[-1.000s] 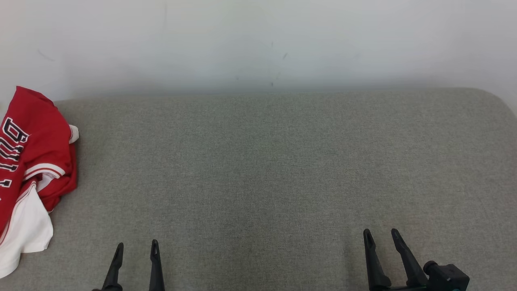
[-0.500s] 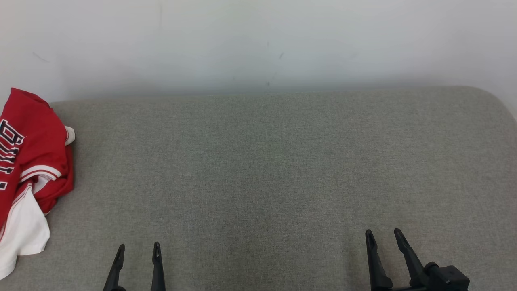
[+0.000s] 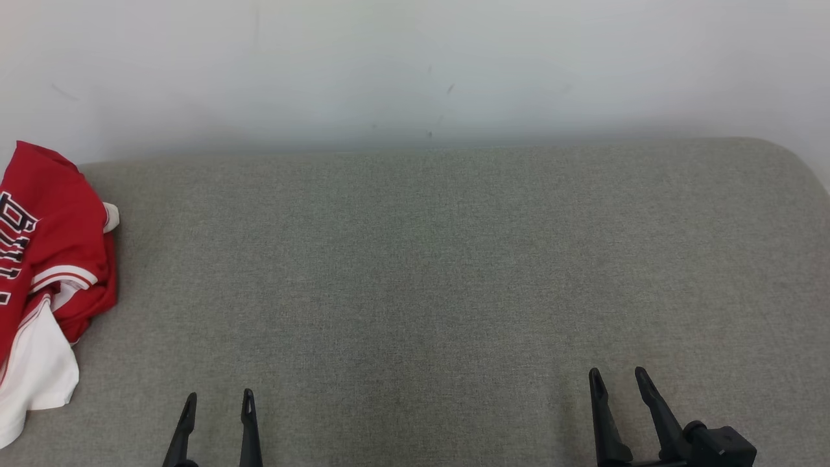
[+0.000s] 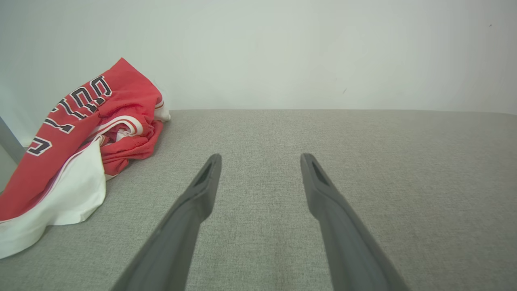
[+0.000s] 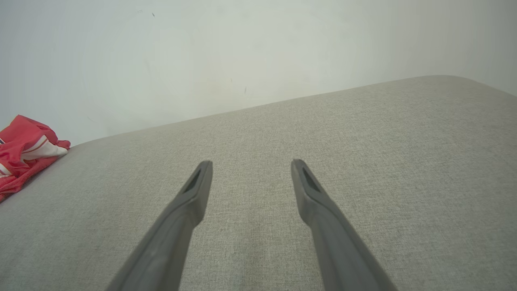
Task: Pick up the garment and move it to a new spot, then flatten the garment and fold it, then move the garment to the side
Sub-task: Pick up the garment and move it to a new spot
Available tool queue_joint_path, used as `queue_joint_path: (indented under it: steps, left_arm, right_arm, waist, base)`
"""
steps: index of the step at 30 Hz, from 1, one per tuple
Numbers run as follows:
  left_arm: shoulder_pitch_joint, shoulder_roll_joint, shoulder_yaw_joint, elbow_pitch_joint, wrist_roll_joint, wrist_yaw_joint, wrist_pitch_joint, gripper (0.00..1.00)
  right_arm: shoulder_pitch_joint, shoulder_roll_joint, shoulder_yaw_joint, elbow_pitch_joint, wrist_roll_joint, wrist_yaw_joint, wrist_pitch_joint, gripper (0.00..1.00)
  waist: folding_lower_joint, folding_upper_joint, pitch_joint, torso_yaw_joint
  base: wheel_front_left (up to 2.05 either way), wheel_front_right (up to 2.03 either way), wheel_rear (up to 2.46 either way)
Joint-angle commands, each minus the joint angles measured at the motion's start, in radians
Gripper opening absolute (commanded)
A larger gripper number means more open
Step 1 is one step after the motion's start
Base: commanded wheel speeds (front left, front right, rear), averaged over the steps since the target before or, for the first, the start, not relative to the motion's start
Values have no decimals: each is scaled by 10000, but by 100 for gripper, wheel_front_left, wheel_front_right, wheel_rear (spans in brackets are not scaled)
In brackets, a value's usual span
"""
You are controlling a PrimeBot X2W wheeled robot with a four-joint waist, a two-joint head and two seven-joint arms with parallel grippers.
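The left gripper [image 3: 219, 397] sits by the near edge of the grey fabric surface [image 3: 421, 259], toward its left side, jaws wide apart with nothing between them. The right gripper [image 3: 617, 373] is by the same edge toward the right, equally spread and empty. The garment [image 3: 52, 259] (a red and white jersey with dark lettering) lies crumpled at the surface's left edge, well apart from both grippers, nearer the left one.
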Motion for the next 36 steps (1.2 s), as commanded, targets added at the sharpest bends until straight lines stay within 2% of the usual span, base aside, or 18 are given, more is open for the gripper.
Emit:
queue_joint_path:
  steps: [1,19,28,36]
  left_arm:
    - [74,41,15,19,12,-6,-35,100]
    - [-11,41,-24,126,47,33,-35,100]
    - [-31,41,93,181,120,116,-35,100]
    - [36,38,215,258,120,221,-35,100]
  right_arm:
    - [119,2,7,-21,11,-21,-7,100]
    - [94,2,50,-18,32,-21,-7,100]
    - [139,3,90,-2,51,-21,-7,100]
    - [211,2,92,78,75,-21,-7,100]
  waist:
    - [-1,-1,5,7]
    - [-1,-1,73,179]
    - [-1,-1,84,730]
    - [-1,-1,35,1624]
  base:
    - [0,0,0]
    - [0,0,0]
    - [0,0,0]
    - [0,0,0]
